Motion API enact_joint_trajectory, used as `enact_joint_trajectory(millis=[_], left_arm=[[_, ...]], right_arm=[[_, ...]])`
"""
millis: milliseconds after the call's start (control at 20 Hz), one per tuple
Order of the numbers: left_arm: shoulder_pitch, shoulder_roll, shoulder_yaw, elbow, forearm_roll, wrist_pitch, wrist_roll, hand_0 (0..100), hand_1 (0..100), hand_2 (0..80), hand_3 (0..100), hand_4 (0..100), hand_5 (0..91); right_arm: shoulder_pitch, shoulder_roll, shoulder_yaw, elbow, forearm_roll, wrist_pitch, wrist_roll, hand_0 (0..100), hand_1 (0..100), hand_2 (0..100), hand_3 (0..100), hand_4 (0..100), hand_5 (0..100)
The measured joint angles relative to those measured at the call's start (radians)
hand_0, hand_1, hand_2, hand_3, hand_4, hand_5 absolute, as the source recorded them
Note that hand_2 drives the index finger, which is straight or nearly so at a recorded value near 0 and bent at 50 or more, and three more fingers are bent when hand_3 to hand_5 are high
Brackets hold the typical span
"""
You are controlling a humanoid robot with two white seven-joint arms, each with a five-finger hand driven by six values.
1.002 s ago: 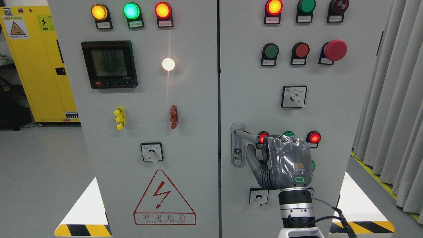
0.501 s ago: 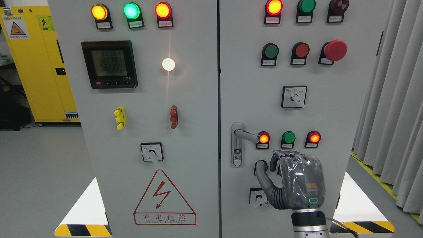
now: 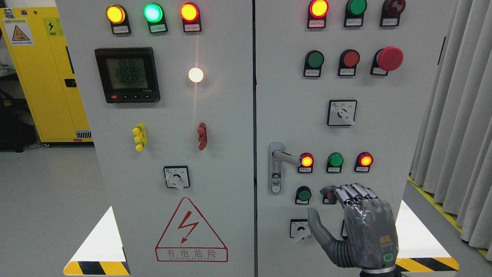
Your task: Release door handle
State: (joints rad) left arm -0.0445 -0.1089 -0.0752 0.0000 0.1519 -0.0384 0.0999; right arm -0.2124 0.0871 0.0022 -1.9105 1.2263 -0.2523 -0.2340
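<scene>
Door handle (image 3: 286, 156): grey lever on the right cabinet door (image 3: 384, 115), sticking out to the right from a silver lock plate (image 3: 275, 169) near the door's left edge, about mid-height. Its tip ends just beside a lit red indicator (image 3: 306, 161). Nothing touches the lever.

Right hand (image 3: 357, 227): below and to the right of the handle, apart from it, back of the hand toward the camera. Fingers (image 3: 348, 192) bent forward at the knuckles, loosely curled, thumb (image 3: 317, 225) spread out to the left; they hold nothing. Fingertips lie in front of a small red button (image 3: 328, 197), contact cannot be told. A green button (image 3: 304, 194) sits left of that, and a rotary selector (image 3: 301, 229) sits just left of the thumb.

Same row as the red indicator: green lamp (image 3: 335, 160), second lit red lamp (image 3: 364, 160). Higher on the door: another selector switch (image 3: 342, 112), large red mushroom button (image 3: 389, 58).

Left door (image 3: 173, 115): digital meter (image 3: 127, 74), lit white lamp (image 3: 196, 74), red hazard triangle (image 3: 191, 231).
</scene>
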Motion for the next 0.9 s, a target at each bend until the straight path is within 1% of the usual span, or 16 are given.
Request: enact_joint_trajectory(millis=[150,351,551,902], left_arm=[[0.0,0.0,0.0,0.0,0.0,0.0,0.0,12,56,0.0,0,0,0.0],[0.0,0.0,0.0,0.0,0.0,0.0,0.0,12,56,0.0,0,0,0.0],[0.0,0.0,0.0,0.0,0.0,0.0,0.0,12,56,0.0,0,0,0.0],[0.0,0.0,0.0,0.0,0.0,0.0,0.0,12,56,0.0,0,0,0.0]], right_arm=[[0.012,-0.001,-0.021,-0.01,-0.029,-0.03,-0.004,57,38,0,0,0,0],[0.023,-0.002,-0.043,-0.019,-0.05,-0.047,-0.005,58,37,0,0,0,0],[0.025,-0.002,-0.057,-0.026,-0.06,-0.05,-0.008,59,37,0,0,0,0],[0.022,-0.001,-0.074,-0.033,-0.07,-0.051,0.006,59,36,0,0,0,0]])
